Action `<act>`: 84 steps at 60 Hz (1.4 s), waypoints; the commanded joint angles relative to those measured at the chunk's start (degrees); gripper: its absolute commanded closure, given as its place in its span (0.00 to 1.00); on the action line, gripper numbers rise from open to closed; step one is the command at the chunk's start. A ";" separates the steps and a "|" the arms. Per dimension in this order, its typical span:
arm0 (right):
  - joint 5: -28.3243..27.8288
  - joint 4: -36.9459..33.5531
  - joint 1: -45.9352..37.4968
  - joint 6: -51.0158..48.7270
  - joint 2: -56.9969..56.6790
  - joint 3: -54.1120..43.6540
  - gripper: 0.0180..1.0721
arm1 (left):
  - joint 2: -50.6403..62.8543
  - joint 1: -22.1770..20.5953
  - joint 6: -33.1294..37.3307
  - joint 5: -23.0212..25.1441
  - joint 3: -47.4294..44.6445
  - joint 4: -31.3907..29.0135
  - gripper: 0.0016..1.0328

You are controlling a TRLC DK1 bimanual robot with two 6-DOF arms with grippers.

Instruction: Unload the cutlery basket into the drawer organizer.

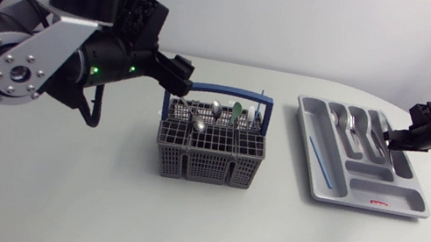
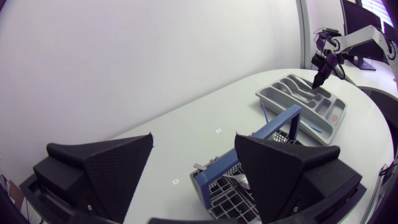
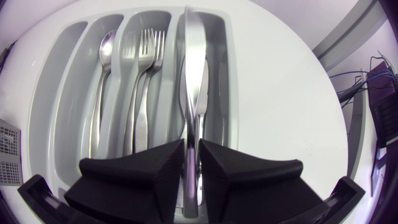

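On the white table [image 1: 95,198] a grey organizer [image 1: 401,203] is laid apart from the cutlery basket [image 1: 209,160], to the left of which the left claw [image 1: 178,70] is held wide open, while over the organizer's outer long compartment a knife [image 3: 191,74] is gripped by the right claw [image 1: 385,129].

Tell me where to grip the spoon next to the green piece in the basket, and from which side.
Likely its neck just under the bowl, from above: the spoon stands bowl-up, handle sunk in the cutlery basket. Descend clear of the blue carry handle crossing overhead.
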 commanded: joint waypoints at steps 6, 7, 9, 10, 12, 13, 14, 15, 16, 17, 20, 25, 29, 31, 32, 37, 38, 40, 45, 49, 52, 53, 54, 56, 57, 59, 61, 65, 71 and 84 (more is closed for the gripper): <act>0.59 3.24 0.97 1.52 -4.15 -3.63 0.33 | -2.88 1.11 0.24 -0.18 -2.59 -1.19 0.12; 0.59 3.68 0.97 1.52 -4.77 -4.25 0.31 | -3.14 1.20 0.33 -0.18 -2.77 -1.19 0.12; 0.59 4.20 1.15 1.52 -6.00 -5.30 0.29 | -3.67 1.46 0.33 0.08 -3.03 -1.36 0.10; 0.51 4.38 1.24 1.52 -6.53 -5.74 0.29 | -3.85 1.55 0.33 0.17 -3.12 -1.54 0.10; 0.51 4.82 1.41 1.52 -7.76 -6.80 0.28 | -4.20 1.73 0.42 0.44 -3.29 -1.80 0.08; 0.42 5.08 1.50 1.52 -8.46 -7.50 0.28 | -4.29 1.81 0.42 0.70 -3.38 -2.06 0.07; 0.24 5.35 1.59 1.52 -8.99 -8.03 0.28 | -4.46 1.81 0.51 0.96 -3.47 -2.33 0.06; 0.07 5.79 1.76 1.52 -9.95 -8.90 0.28 | -4.55 1.81 0.51 1.23 -3.56 -2.50 0.06; -0.29 6.31 1.94 1.44 -10.92 -9.87 0.28 | -4.73 1.81 0.51 1.49 -3.73 -2.59 0.06; -0.46 6.75 2.03 1.44 -11.80 -10.75 0.28 | -4.81 1.90 0.59 1.75 -3.91 -2.68 0.05; -1.69 7.90 2.47 1.35 -14.26 -13.48 0.28 | -5.25 2.08 0.59 2.28 -4.61 -2.68 0.05; -3.98 8.78 3.79 1.35 -19.62 -18.31 0.28 | -6.04 2.16 1.30 2.81 -5.93 -2.68 0.05; -6.26 9.30 5.37 1.35 -24.98 -22.44 0.28 | -6.66 2.52 2.35 3.69 -7.25 -2.59 0.05; -6.70 9.30 6.34 1.52 -27.00 -23.85 0.28 | -6.66 2.69 2.97 4.39 -7.69 -2.59 0.05; -6.97 9.30 7.04 1.61 -28.50 -24.81 0.28 | -6.75 2.96 3.23 4.74 -7.95 -2.59 0.05; -9.78 9.30 9.50 2.49 -33.95 -28.50 0.28 | -6.84 4.89 3.67 6.68 -8.83 -2.59 0.05; -9.95 9.30 10.20 2.67 -35.00 -29.30 0.28 | -6.84 5.50 4.11 7.20 -9.09 -2.59 0.05; -10.04 9.21 11.96 3.28 -37.29 -30.88 0.28 | -6.84 6.38 4.46 7.82 -9.53 -2.50 0.05; -11.54 8.78 15.12 4.34 -41.51 -33.69 0.28 | -6.48 9.11 4.90 9.84 -10.15 -2.24 0.05; -13.03 8.25 18.29 5.22 -44.50 -35.89 0.28 | -4.90 11.83 5.34 12.13 -10.24 -1.80 0.05; -13.82 7.81 20.40 5.66 -46.52 -37.56 0.28 | -3.14 13.85 5.43 13.71 -9.71 -1.36 0.05; -13.91 7.63 21.45 5.83 -47.22 -38.17 0.28 | -2.35 14.47 5.43 14.24 -9.45 -1.19 0.05; -13.91 7.54 22.24 6.09 -47.83 -38.79 0.28 | -1.74 15.00 5.43 14.76 -9.18 -1.10 0.05; -14.08 7.28 23.91 6.18 -49.07 -39.93 0.28 | -0.24 16.05 5.43 15.99 -8.30 -1.01 0.05; -14.17 7.19 24.62 6.27 -49.59 -40.46 0.28 | 0.55 16.58 5.43 16.52 -7.86 -1.01 0.05; -14.35 7.19 26.29 6.80 -50.82 -41.78 0.28 | 2.39 17.37 5.34 17.66 -6.63 -1.01 0.05; -14.35 7.19 27.60 6.97 -51.79 -42.92 0.28 | 4.24 17.90 5.25 18.45 -5.32 -1.01 0.05; -14.44 7.28 30.68 7.15 -53.64 -45.38 0.28 | 7.75 18.51 4.81 20.04 -2.50 -1.10 0.05; -14.44 7.81 34.11 7.15 -55.92 -48.54 0.29 | 12.06 18.51 4.29 21.18 0.93 -1.10 0.05; -14.44 8.69 40.09 7.94 -57.85 -52.76 0.62 | 19.36 18.78 2.62 23.46 8.48 -1.19 0.05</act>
